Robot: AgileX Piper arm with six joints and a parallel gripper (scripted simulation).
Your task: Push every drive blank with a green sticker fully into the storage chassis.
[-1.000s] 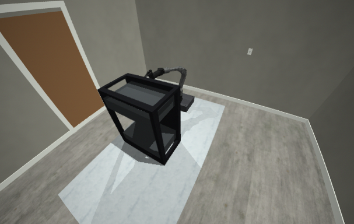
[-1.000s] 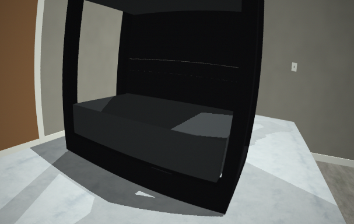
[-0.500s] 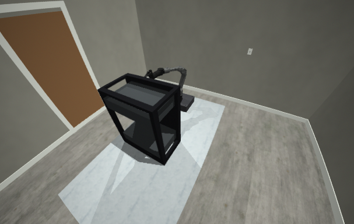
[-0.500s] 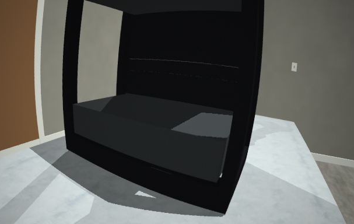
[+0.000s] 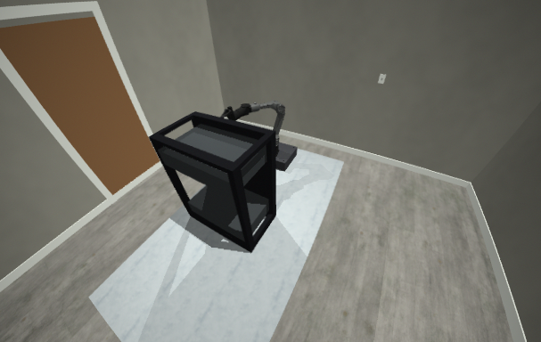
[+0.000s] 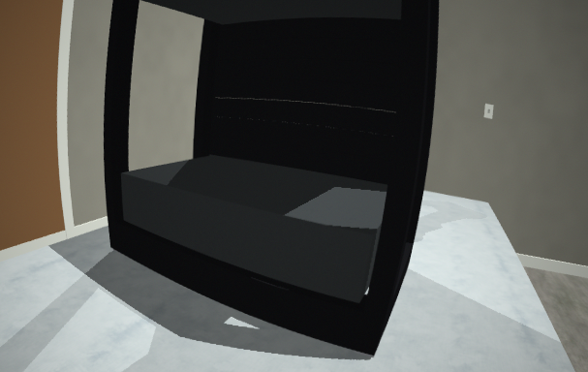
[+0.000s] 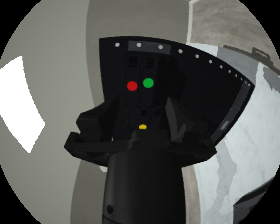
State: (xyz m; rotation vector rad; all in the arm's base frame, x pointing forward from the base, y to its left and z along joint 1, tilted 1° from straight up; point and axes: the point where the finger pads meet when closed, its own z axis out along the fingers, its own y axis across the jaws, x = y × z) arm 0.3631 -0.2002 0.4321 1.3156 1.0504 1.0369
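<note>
You are looking at a tall black open-frame rack (image 5: 239,202) standing on a pale marbled floor mat (image 5: 216,285), with the slim grey jointed arm (image 5: 278,117) reaching over from behind it, near the wall. The arm rises from a dark flat base plate (image 5: 290,157) at the mat's far end.

In the wrist view the black two-fingered gripper (image 7: 141,137) points at the dark front face of the storage chassis (image 7: 191,90). Its jaws stand fully wide and hold nothing; one broad finger (image 7: 91,135) spreads out to each side. The gripper sits close to the front but you cannot tell whether it touches.

On that front you see a round red sticker (image 7: 131,86) and, just beside it on the right, a round green sticker (image 7: 148,83). Lower down, between the fingers, a small yellow sticker (image 7: 143,125) shows just above the gripper body. How far each blank stands out is too dark to judge.

From the exterior view you see only the rack's rear and a dark grey box-shaped unit (image 6: 254,232) on its lower level. A brown door (image 5: 73,98) fills the wall to the left.
</note>
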